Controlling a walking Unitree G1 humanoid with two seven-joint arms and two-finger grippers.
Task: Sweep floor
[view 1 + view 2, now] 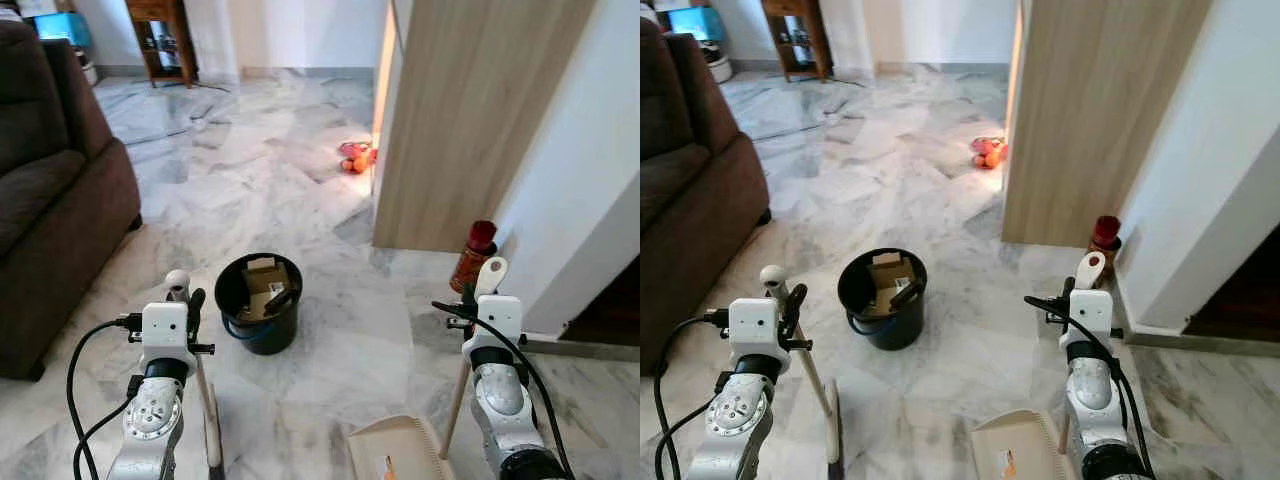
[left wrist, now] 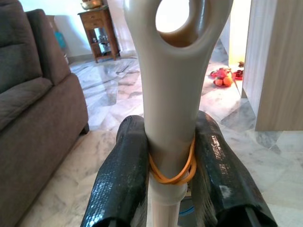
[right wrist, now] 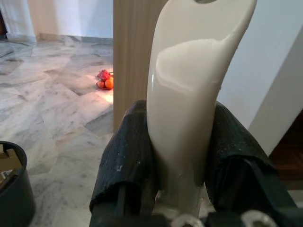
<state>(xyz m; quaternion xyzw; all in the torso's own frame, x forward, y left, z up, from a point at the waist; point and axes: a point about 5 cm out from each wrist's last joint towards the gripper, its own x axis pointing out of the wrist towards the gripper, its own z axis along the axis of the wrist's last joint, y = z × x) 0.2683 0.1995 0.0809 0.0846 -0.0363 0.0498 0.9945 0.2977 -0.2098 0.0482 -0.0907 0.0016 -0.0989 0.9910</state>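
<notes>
Gripping both tools, we stand just behind the black bucket (image 1: 258, 302): left gripper (image 2: 171, 161) clamped on the broom handle (image 2: 173, 94), right gripper (image 3: 180, 161) clamped on the dustpan handle (image 3: 189, 85). The dustpan (image 1: 395, 450) is held low in front of us, nearer than the bucket and to its right; we judge most of the sweeping remains.

The dustpan (image 1: 395, 450) is cut off by the bottom edge at lower centre, and the broom (image 1: 830, 430) head runs out of frame at lower left. The sofa (image 1: 50, 200) is cropped by the left edge. Contents of the black bucket (image 1: 258, 303) are too small to identify beyond cardboard scraps.
</notes>
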